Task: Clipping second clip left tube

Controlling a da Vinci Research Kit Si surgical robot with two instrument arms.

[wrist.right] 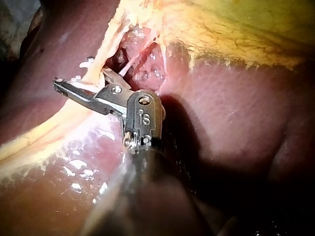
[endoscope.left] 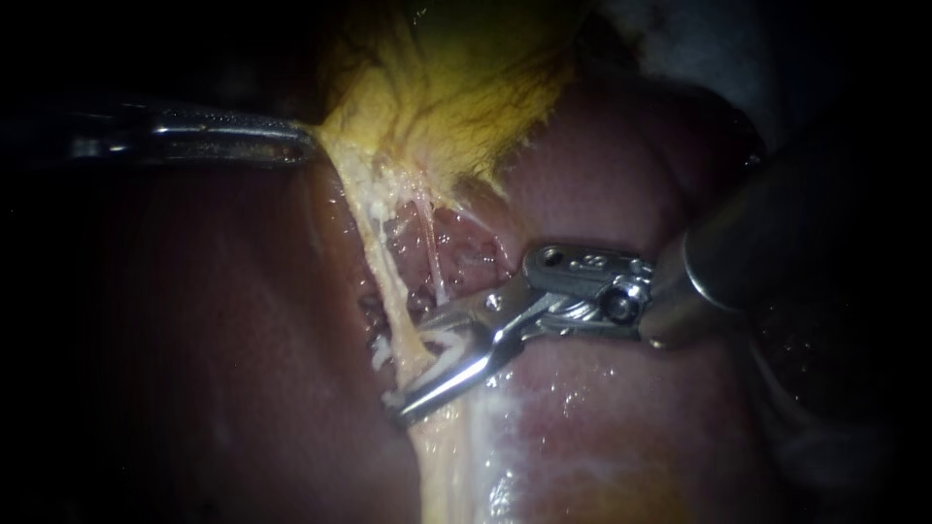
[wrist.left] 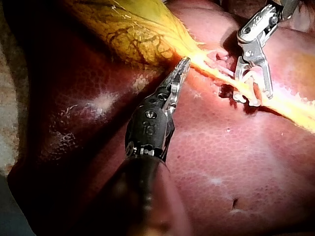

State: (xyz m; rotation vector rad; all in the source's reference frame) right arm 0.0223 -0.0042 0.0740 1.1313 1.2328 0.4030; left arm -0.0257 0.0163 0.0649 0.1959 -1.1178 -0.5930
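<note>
Straddling the left tube (endoscope.left: 391, 289), the right tool (endoscope.left: 413, 371) is held with jaws wide apart; the gallbladder (endoscope.left: 456, 87) is gripped by the left tool (endoscope.left: 305, 146).

The endoscope faces the liver (endoscope.left: 602, 437) closely, its margins seemingly lost in dark. The wrist cameras look down obliquely from opposite sides. All three share the tube (endoscope.left: 388, 291) by the gallbladder (endoscope.left: 456, 87).

L instrument (endoscope.left: 296, 141) comes in at 10 o'clock, jaws clamped on the yellow gallbladder (endoscope.left: 456, 87) edge. R instrument (endoscope.left: 412, 373) enters from 3 o'clock, jaws apart w/ the pale tube (endoscope.left: 388, 281) between them, approx 7 o'clock of centre, over the liver (endoscope.left: 602, 427).
</note>
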